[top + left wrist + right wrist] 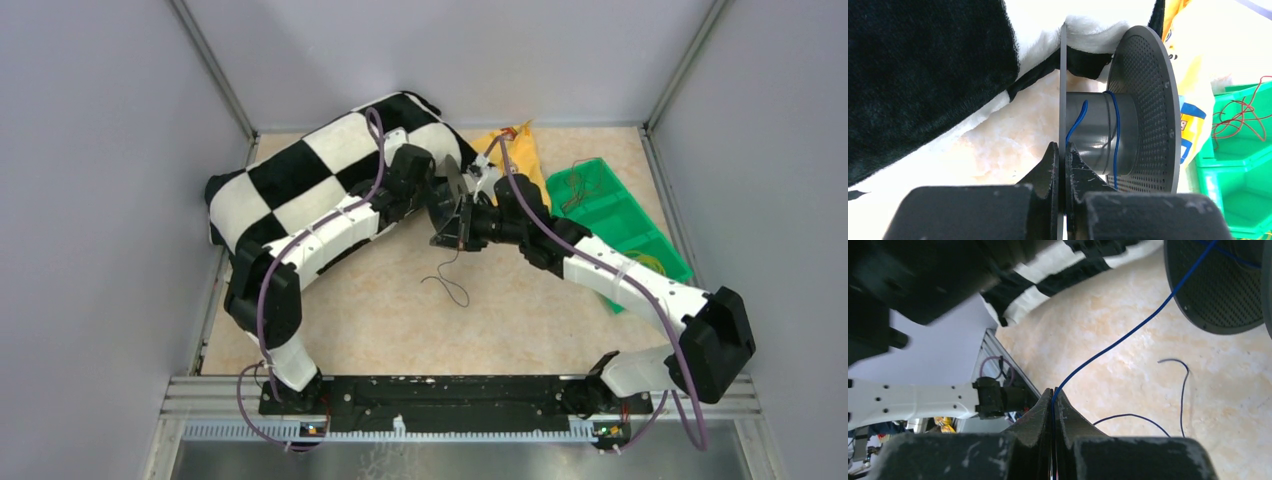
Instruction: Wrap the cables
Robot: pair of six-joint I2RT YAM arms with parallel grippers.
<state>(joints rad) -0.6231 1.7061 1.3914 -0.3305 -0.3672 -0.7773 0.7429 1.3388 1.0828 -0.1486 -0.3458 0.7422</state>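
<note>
Two claws, one spool, one cable being handled.

1. Left wrist view only: dark grey spool (1098, 132), a smooth core between two thin perforated flanges. The blue cable (1116, 135) makes one turn round the core, and a short end curls against it.

2. Right wrist view only: the same cable runs in a loose bend from between my right fingers up to the spool. Its slack tail lies in a loose curve on the beige table (1128, 340).

3. Top view only: both claws meet over mid-table. A black-and-white checkered cloth (300, 180) lies far left and a yellow bag (522, 150) lies behind the claws. A green bin (625, 215) at the right holds thin reddish wires (577, 183). From above the cable reads merely dark; only the wrist views show it is blue.

4. Writing: the left wrist view shows a blue-and-white label on the yellow bag, too blurred to read.

5. My left claw (1063, 150) is all but closed, pinching the rim of one flange and holding the spool with its axis level.

6. My right claw (1053, 396) is closed tight on the blue cable, which passes between the fingertips.
</note>
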